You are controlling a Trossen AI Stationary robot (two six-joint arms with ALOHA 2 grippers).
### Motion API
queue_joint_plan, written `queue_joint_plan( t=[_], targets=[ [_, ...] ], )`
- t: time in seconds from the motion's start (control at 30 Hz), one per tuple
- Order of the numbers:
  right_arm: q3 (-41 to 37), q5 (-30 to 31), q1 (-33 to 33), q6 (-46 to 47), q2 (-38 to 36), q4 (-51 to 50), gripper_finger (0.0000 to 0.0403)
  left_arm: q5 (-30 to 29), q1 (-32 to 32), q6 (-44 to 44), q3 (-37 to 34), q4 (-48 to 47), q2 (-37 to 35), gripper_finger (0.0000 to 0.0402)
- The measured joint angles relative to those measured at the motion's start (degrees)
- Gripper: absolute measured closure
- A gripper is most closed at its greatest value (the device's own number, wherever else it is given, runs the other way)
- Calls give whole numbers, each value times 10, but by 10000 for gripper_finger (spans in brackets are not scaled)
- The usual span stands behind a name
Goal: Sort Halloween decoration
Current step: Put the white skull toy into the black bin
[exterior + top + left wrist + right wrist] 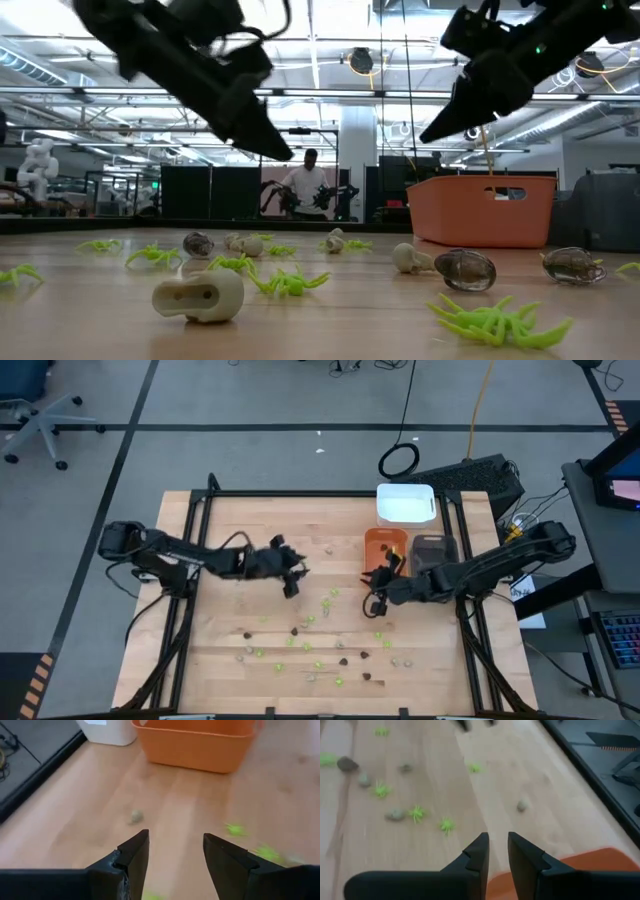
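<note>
Left tool (291, 582) released, empty, above mid desk (230, 650), right tool (377, 600) slightly parted, empty, beside orange tray (384, 546), decorations (318, 650) scattered over the desk's near half, white tray (405, 504) behind

Evenly bright, lit from ceiling fixtures overhead; lights visible in upper low view. Soft, faint shadows on wooden table (230, 630). Both wrist views motion-blurred. Nearest lime-green spider (497, 320) in low view slightly soft.
</note>
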Motion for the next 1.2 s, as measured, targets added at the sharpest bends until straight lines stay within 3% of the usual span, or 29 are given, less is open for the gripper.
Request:
queue_joint_plan(
  t=[0.13,0.33,0.73,1.2],
  targets=[
    [0,0,14,-1,-3,-3,344,61,69,82,49,-17,41,210],
    [0,1,42,-30,-52,-3,344,69,140,121,167,-151,106,210],
    [0,14,61,-70,-96,-7,344,214,169,310,265,-192,241,210],
    [0,11,61,-56,-89,-26,344,260,186,316,333,-226,333,210]
  ],
)
